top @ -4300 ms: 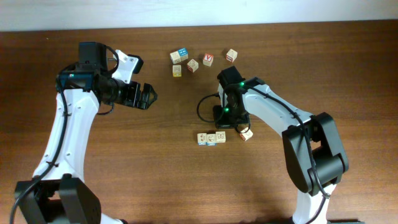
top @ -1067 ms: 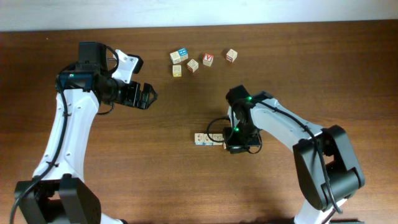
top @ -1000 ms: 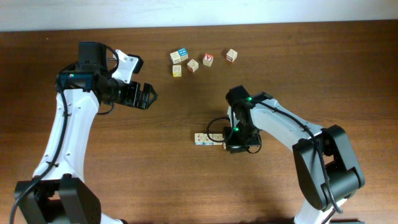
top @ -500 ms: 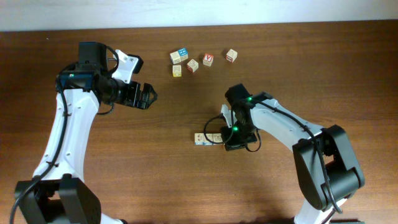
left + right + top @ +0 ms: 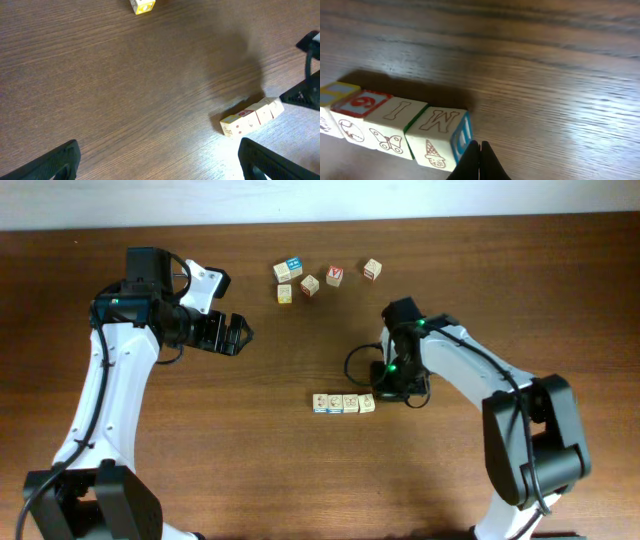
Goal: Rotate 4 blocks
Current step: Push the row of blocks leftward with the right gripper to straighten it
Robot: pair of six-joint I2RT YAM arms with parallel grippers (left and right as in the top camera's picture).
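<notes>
Four pale blocks [image 5: 343, 402] lie side by side in one row at mid-table. The right wrist view shows them close up: an "M" block [image 5: 439, 131] with a blue-lettered end face, an "I" block [image 5: 395, 122], a red-topped block [image 5: 359, 106] and a yellow-topped end block [image 5: 332, 97]. My right gripper [image 5: 379, 391] is shut and holds nothing, its tips [image 5: 479, 150] right beside the blue end face. High at the table's left, my left gripper [image 5: 236, 335] stands wide open and empty. From the left wrist view the row [image 5: 252, 116] lies far right.
Several loose cubes sit at the back: a light-blue-topped one [image 5: 291, 267], a yellowish one [image 5: 285, 293], a cream one [image 5: 310, 284], a red "V" cube [image 5: 335, 275] and another [image 5: 372, 269]. The yellowish cube [image 5: 142, 5] also shows in the left wrist view.
My right arm has moved to the right, off the right end of the row, uncovering the fourth block in line with the others. The left arm has not moved.
</notes>
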